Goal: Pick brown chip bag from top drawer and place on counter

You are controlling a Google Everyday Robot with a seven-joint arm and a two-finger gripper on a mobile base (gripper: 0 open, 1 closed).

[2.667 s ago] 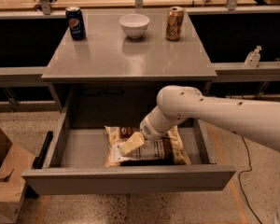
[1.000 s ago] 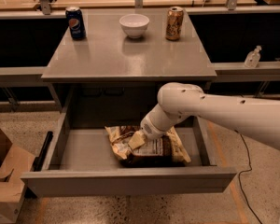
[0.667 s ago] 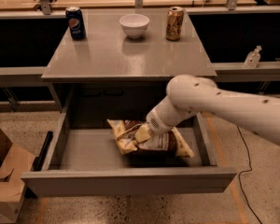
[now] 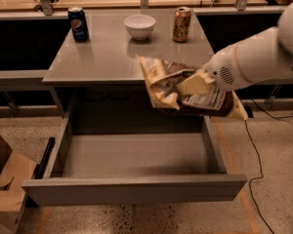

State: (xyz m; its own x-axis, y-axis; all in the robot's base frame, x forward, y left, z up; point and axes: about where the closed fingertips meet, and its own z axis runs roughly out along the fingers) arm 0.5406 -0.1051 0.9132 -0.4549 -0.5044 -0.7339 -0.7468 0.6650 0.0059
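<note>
My gripper (image 4: 191,85) is shut on the brown chip bag (image 4: 163,87) and holds it in the air, above the open top drawer (image 4: 132,155) and level with the front right edge of the counter (image 4: 107,52). The bag is crinkled, cream-tan at its left end with a dark brown middle and a white label panel. It hangs tilted, its left corner over the counter's front edge. The white arm (image 4: 254,57) comes in from the right. The drawer is pulled fully out and its grey floor is bare.
On the counter stand a blue Pepsi can (image 4: 78,24) at back left, a white bowl (image 4: 139,26) at back middle and a brown-gold can (image 4: 181,24) at back right. A cardboard box (image 4: 5,189) sits on the floor at left. A cable (image 4: 254,145) runs at right.
The bag was lying on the drawer floor with my gripper on it. Now the gripper has lifted it up out of the drawer to counter height, and the drawer is empty.
</note>
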